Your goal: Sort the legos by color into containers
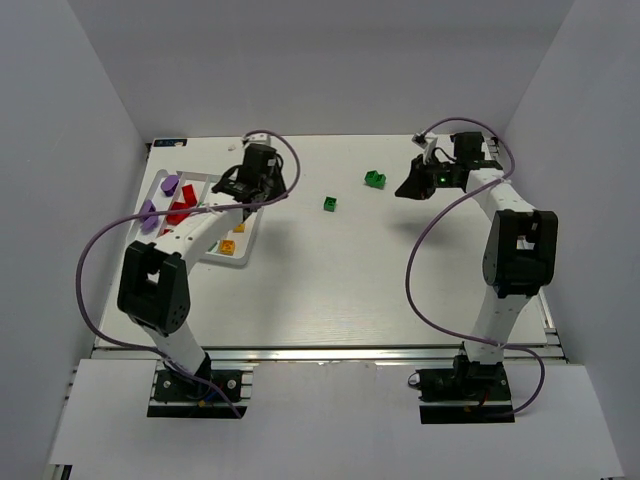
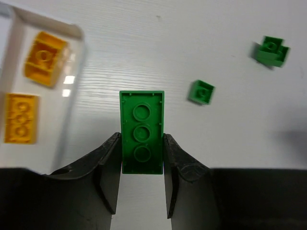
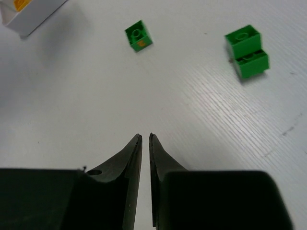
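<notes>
Left wrist: lego [image 2: 142,132] lengthwise forward, seemingly

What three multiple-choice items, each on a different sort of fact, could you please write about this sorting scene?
1. Where does the tray lie on the table in the top view?
A) left side
B) centre
C) right side

2. What colour is the brick in the left claw?
A) red
B) green
C) purple

3. How is the right claw?
A) wide open
B) shut on a brick
C) shut and empty

Answers:
1 A, the top view shows the tray at the table's left side.
2 B, the left wrist view shows a long green brick clamped in that claw.
3 C, its two halves nearly touch with nothing between them.
</notes>
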Robot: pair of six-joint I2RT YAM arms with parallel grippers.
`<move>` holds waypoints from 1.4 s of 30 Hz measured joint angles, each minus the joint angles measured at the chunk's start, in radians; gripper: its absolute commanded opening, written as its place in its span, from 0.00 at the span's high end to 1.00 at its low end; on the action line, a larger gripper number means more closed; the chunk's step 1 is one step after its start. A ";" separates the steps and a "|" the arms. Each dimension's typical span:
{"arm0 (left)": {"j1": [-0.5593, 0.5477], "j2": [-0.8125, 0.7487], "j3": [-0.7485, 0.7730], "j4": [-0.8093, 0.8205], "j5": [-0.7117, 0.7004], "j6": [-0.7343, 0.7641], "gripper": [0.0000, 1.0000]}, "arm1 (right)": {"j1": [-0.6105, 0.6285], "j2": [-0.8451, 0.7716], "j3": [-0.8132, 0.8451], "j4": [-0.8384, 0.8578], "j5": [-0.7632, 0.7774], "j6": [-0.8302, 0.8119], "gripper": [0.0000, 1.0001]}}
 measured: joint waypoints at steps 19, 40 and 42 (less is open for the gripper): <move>0.364 -0.067 -0.111 -0.016 0.027 0.091 0.90 | 0.105 -0.004 0.001 -0.156 -0.056 -0.237 0.90; 0.407 0.114 -0.028 -0.069 -0.029 0.123 0.22 | 0.106 -0.005 -0.004 -0.159 -0.012 -0.237 0.77; 0.407 0.114 -0.013 -0.072 -0.036 0.123 0.21 | 0.106 -0.005 -0.004 -0.159 -0.003 -0.239 0.74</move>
